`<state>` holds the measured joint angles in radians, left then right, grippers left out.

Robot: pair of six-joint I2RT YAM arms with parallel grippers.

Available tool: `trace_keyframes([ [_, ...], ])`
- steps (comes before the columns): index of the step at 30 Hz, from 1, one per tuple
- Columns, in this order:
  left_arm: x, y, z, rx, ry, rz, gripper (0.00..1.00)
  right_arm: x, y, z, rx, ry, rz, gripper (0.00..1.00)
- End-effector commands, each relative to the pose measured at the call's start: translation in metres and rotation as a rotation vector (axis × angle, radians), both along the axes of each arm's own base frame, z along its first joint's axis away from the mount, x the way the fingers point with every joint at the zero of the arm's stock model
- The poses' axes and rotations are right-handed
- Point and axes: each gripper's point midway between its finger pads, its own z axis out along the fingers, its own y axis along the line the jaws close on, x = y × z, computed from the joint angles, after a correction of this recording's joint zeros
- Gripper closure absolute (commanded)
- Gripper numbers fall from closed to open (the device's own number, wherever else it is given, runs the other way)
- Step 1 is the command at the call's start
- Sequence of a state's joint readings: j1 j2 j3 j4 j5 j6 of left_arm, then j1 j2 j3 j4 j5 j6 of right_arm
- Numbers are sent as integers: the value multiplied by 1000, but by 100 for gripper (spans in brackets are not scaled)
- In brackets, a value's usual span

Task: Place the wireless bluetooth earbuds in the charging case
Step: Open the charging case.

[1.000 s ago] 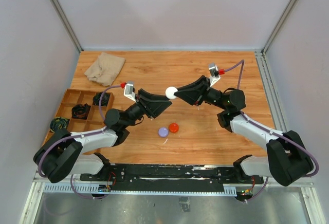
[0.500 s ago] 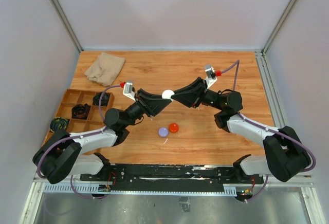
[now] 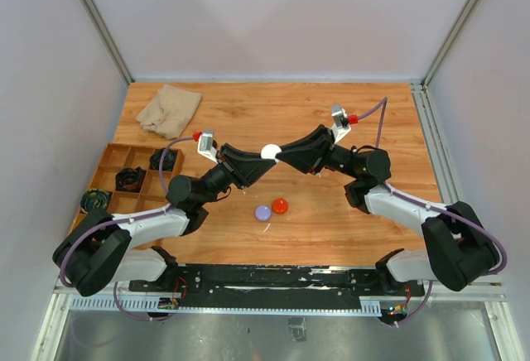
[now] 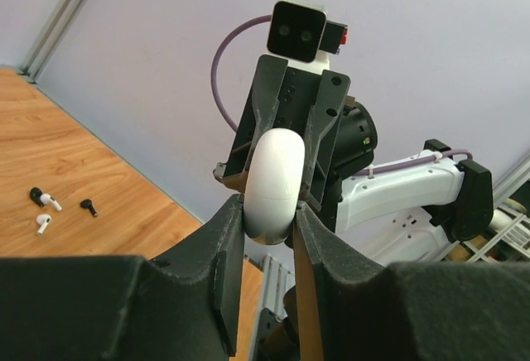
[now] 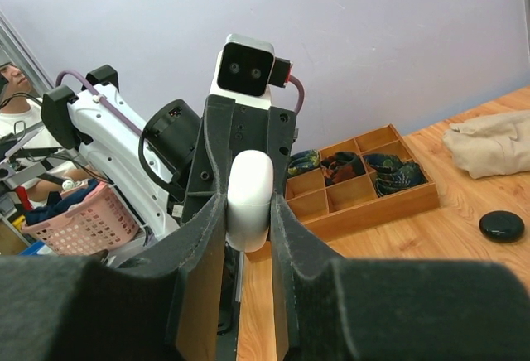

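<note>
Wooden worktop (image 3: 248,113) below; white charging case (image 4: 275,180) midair, left tool (image 4: 269,212) and right tool (image 5: 247,212) both clamped on it from opposite ends. Earbuds (image 4: 41,224) loose on worktop, close together (case looks shut). Risk: smooth rounded case slips out if tools pull unevenly, then drops.

No text, label, brand, number or sign can be read in any of the views.
</note>
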<state>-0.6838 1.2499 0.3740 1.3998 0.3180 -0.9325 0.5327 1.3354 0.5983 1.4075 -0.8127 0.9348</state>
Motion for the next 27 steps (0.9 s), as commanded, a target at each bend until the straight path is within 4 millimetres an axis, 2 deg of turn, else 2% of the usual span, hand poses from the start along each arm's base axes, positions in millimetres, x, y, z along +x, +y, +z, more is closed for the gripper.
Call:
trace_keyframes([
  [1,-1,5,9,8,-72,34,100,-8,-1,1,-2,-69,-1,74],
  [5,4,7,-2,89,-109,95,100,-7,-4,-5,-50,-80,-26,56],
  [13,4,5,-32,308,-252,137,100,-5,-15,-17,-217,-111,-101,34],
  [22,-7,3,-49,473,-419,105,100,8,-38,-39,-489,-183,-265,19],
  [27,-13,-1,-58,524,-474,43,100,9,-41,-46,-570,-229,-286,13],
])
